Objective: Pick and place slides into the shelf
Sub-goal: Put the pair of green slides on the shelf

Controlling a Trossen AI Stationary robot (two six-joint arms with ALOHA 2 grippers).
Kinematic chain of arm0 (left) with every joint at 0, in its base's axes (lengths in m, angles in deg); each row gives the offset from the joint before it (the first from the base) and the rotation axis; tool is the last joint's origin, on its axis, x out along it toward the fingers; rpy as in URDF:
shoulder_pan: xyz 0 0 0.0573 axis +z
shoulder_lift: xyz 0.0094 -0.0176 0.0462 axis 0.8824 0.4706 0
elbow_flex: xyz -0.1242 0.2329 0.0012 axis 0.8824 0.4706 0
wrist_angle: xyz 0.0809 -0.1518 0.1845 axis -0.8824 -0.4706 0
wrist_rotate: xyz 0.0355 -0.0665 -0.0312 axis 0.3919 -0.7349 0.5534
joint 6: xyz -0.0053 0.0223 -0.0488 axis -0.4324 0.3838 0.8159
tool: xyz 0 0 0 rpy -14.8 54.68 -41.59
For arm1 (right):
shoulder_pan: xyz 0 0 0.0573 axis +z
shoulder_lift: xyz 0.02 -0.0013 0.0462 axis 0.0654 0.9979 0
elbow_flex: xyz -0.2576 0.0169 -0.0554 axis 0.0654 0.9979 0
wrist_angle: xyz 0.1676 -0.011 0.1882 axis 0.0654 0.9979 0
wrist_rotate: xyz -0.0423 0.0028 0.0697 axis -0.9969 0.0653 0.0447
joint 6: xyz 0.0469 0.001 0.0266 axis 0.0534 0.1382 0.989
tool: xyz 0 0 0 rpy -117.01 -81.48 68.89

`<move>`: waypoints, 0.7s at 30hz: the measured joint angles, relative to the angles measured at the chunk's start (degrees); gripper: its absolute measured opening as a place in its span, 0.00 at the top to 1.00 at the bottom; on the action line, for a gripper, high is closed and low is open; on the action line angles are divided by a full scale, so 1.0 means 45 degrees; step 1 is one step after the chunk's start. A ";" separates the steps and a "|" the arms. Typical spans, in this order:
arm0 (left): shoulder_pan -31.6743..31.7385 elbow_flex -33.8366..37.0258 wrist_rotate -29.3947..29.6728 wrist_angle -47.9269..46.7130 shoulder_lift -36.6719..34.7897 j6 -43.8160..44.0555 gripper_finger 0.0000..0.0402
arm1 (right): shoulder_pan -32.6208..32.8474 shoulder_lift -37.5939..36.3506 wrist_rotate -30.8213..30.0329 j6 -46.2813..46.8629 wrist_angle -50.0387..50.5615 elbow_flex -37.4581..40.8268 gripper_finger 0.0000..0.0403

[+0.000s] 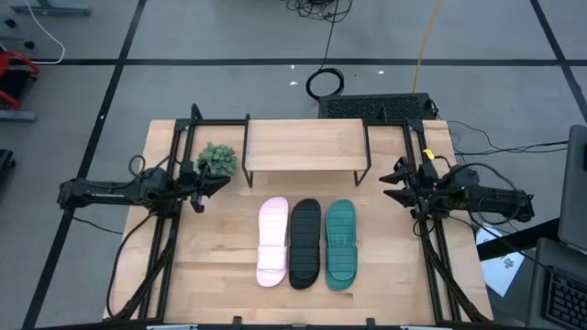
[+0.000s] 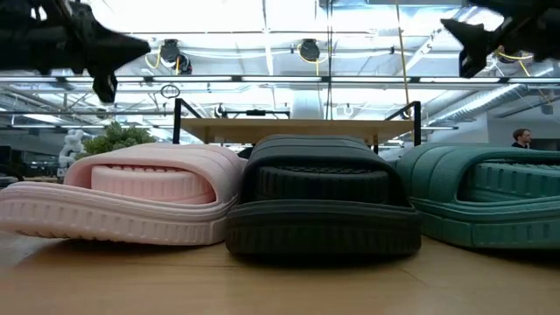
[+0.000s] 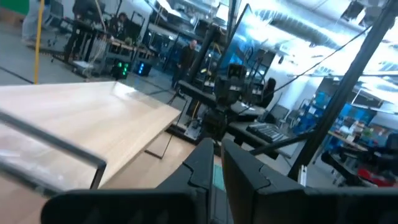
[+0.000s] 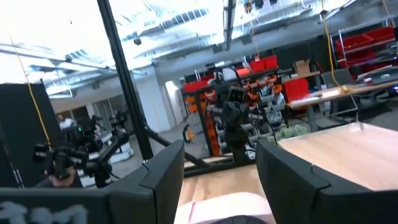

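At the left edge of the overhead picture, the left end effector (image 1: 218,183) is hovering over the bench (image 1: 211,275) with its fingers pressed together and gripping nothing. A small green potted plant (image 1: 217,159) is sitting just above it in the frame, close to the shelf's left leg. The shelf (image 1: 306,145) is standing in the upper middle of the bench, its light plank top lying bare. Below it, in the lower middle of the frame, the three slides are lying side by side, soles down and touching one another: the pale pink slide (image 1: 272,242) on the left, the black slide (image 1: 304,243) in the centre, the teal green slide (image 1: 340,244) on the right. None is sitting on the shelf. At the right of the frame, the right end effector (image 1: 393,183) is hanging over the bench's edge beside the shelf's right leg, its fingers standing apart and carrying nothing, well away from the slides.
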 joint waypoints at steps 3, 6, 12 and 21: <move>0.0000 -0.1752 0.0082 -0.2802 0.0015 0.0122 0.92 | 0.0000 0.0783 -0.0057 -0.0108 0.2595 -0.2019 0.54; 0.0000 -0.3988 0.0597 -0.6142 0.0046 0.0270 0.92 | 0.0000 0.2364 -0.0187 -0.0085 0.6125 -0.4709 0.54; 0.0000 -0.7689 0.2034 -1.1771 0.0966 0.1586 0.92 | -0.0002 0.7109 -0.2049 0.1304 1.3305 -0.8699 0.59; 0.0000 -0.8607 0.2500 -1.5591 0.2478 0.3343 0.92 | 0.0005 1.1786 0.1233 0.2996 1.4414 -0.8141 0.62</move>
